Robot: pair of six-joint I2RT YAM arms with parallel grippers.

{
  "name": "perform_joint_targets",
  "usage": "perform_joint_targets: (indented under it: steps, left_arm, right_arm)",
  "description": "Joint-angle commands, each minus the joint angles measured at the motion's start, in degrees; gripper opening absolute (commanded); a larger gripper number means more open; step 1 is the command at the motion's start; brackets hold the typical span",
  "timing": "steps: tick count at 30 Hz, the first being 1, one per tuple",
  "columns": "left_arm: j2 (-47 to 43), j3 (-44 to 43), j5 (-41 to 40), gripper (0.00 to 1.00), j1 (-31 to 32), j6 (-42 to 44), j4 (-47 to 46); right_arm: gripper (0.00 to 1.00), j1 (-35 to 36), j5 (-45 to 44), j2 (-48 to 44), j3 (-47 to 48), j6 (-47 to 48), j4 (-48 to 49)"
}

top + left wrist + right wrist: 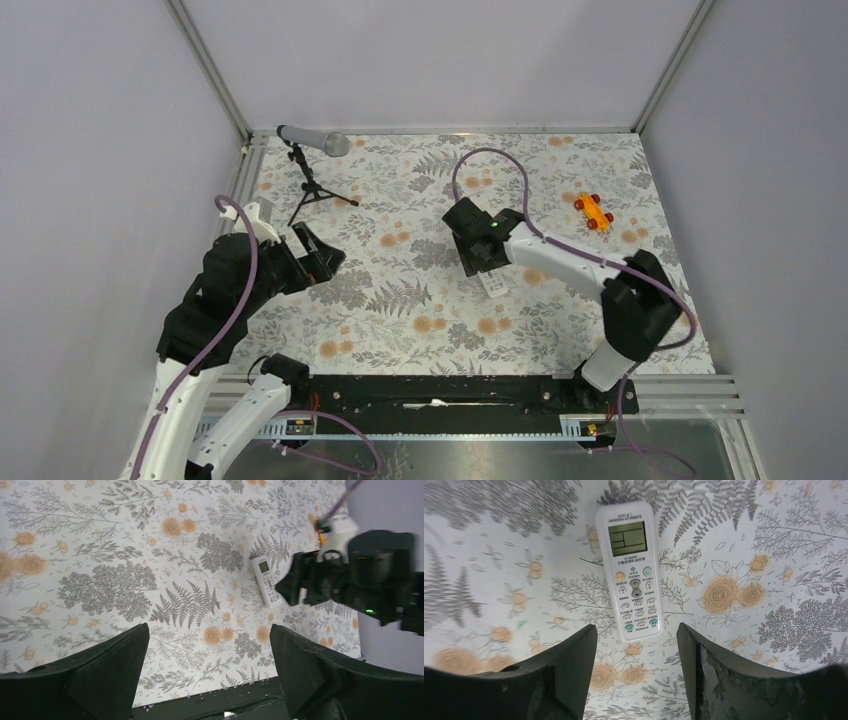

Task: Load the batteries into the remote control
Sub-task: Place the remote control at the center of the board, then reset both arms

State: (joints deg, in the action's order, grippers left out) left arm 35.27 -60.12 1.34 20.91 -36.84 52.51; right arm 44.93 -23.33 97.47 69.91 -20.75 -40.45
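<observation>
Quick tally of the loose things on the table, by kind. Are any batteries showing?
Remote control: 1
Microphone on tripod: 1
Orange toy car: 1
Batteries: 0 in view
Total: 3

Bright, even light, maybe from above, soft faint shadows, right arm (pixel 370 575) blurry in the left wrist view, flower cloth (pixel 484 595) bent and fuzzy at right wrist edges
</observation>
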Motion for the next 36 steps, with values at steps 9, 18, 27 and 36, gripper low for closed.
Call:
perform_joint_targets:
  steps: [9, 18, 27, 36]
  left_arm:
    - [-3.8, -12.5, -10.8, 0.99, -0.3, 3.8, 11.2]
    - [-6.8, -20.6, -16.7, 0.99, -0.3, 11.5, 11.7]
    - [-6.1, -21.8, -17.7, 0.99, -0.3, 12.5, 10.9]
    - [-7.2, -19.4, -17.1, 0.99, -0.3, 12.6, 7.6]
  right_arm:
    - [0.84, -0.6, -17.5, -39.6, -7.6, -4.3, 0.0]
    - [1.00, -0.6, -38.0, -66.3, -4.0, 3.8, 0.5]
    - [1.00, -0.7, -42.4, -77.0, -4.3, 6.8, 6.2]
    - [1.00, -0.7, -41.0, -77.5, -5.8, 4.4, 6.3]
